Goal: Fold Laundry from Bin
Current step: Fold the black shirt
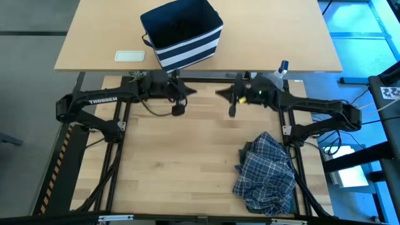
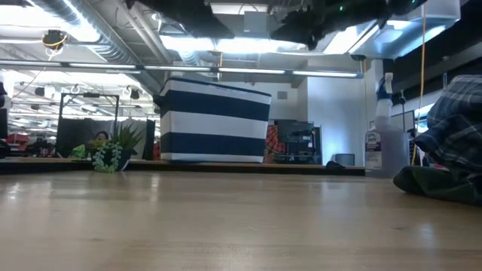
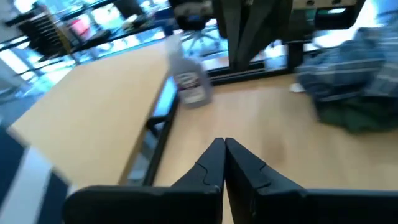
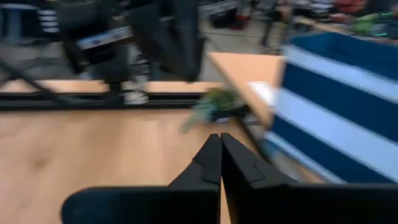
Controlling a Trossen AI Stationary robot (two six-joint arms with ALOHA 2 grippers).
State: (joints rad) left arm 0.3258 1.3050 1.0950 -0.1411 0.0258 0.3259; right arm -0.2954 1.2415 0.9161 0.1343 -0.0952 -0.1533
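Observation:
The navy bin [image 1: 181,31] with white stripes stands on the far, lighter tabletop near its front edge; it also shows in the low view [image 2: 215,120] and the right wrist view [image 4: 348,112]. The laundry is a crumpled blue-and-white plaid shirt [image 1: 265,175] lying on a dark olive garment [image 3: 357,115] at the near right of the work table. My left gripper [image 1: 192,91] and my right gripper [image 1: 219,94] hang above the table's far edge, tips facing each other. Both are shut on nothing, as the left wrist view [image 3: 224,146] and the right wrist view [image 4: 219,140] show.
A clear spray bottle [image 1: 281,72] stands at the far right, by the right arm. A white flat object [image 1: 130,55] lies left of the bin. A small green plant [image 2: 113,154] sits at the far left. Bare wood [image 1: 181,162] spreads across the work table's middle and left.

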